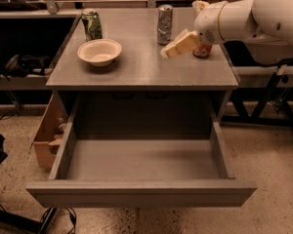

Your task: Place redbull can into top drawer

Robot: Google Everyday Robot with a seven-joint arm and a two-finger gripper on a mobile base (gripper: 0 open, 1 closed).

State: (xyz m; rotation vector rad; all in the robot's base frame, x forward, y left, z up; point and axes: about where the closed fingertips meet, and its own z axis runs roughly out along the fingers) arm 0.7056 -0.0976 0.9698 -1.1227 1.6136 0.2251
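The redbull can (164,24), slim and silver with bluish-grey patterning, stands upright at the back middle of the grey cabinet top (136,69). My gripper (172,49) hangs well above the cabinet top, a little to the right of and in front of the can, pointing left towards it and not touching it. The white arm (244,18) reaches in from the right. The top drawer (141,195) is pulled fully open below the cabinet top, and its inside is bare.
A green can (92,24) stands at the back left. A white bowl (99,51) sits in front of it. An orange-red can (202,50) stands behind my wrist at the right. A cardboard box (45,140) sits on the floor left of the drawer.
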